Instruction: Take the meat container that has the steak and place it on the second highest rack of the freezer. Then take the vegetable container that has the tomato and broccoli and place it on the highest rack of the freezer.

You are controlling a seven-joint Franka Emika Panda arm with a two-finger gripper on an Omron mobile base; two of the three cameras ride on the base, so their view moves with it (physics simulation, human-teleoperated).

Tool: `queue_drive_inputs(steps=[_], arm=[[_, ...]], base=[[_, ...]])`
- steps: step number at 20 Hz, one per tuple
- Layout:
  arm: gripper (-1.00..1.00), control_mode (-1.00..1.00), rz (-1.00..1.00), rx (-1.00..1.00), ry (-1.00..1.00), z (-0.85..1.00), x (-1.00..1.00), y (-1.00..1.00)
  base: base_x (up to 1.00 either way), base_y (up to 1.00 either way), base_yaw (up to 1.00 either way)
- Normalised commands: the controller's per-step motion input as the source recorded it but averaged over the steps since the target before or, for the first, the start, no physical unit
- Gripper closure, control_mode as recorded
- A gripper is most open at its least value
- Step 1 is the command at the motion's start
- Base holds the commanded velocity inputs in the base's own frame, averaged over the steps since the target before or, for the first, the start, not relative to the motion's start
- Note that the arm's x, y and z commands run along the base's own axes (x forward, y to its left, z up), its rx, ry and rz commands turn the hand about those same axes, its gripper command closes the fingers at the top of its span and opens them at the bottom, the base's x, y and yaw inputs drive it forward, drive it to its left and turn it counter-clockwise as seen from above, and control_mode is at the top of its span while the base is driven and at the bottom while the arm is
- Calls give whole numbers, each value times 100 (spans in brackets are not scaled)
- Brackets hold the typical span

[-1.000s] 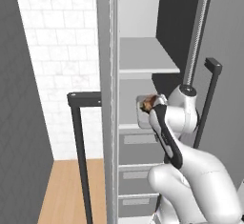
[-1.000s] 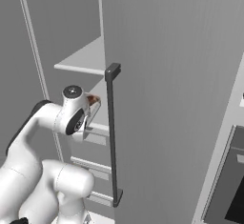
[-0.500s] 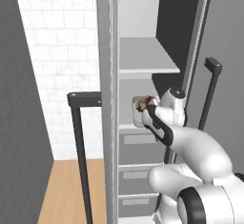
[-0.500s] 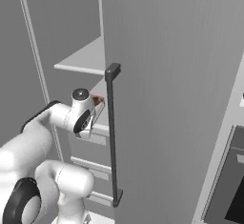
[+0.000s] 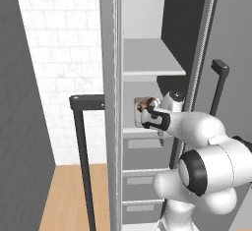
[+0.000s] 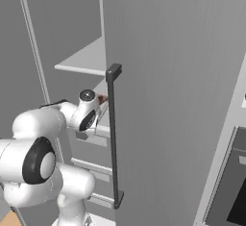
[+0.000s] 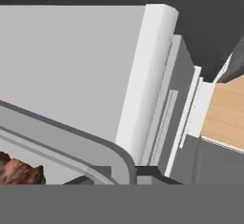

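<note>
My gripper (image 5: 147, 115) is shut on the rim of the meat container (image 5: 140, 113), a grey tray holding the brown-red steak (image 5: 143, 105). I hold it inside the open freezer (image 5: 162, 23), just over the second highest rack (image 5: 132, 131) and under the highest rack (image 5: 150, 58). From the right, the steak (image 6: 102, 98) peeks out past my hand, below the highest rack (image 6: 81, 59). In the hand view, the container's grey rim (image 7: 71, 135) curves over the pale rack (image 7: 71, 61), with the steak (image 7: 19, 172) at lower left and my gripper (image 7: 114, 176) at the tray's corner.
The freezer's right door (image 6: 173, 76) with its black bar handle (image 6: 113, 133) stands close beside my arm. The left door's edge (image 5: 112, 102) and handle (image 5: 81, 141) flank the opening. Grey drawers (image 5: 140, 181) sit below the racks. A black oven front (image 6: 230, 191) is at the far right.
My arm has stretched forward, carrying the container with the steak deeper into the freezer over the second highest rack. The grip has stayed shut.
</note>
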Motion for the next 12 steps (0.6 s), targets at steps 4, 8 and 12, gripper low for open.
queue_drive_inputs(steps=[4,8,12], arm=[[100,-100,-3,0,0,-4,60,0],[100,-100,-1,1,0,-1,52,0],[100,-100,0,0,0,-3,41,0]], base=[[0,0,0],[0,0,0],[0,0,0]])
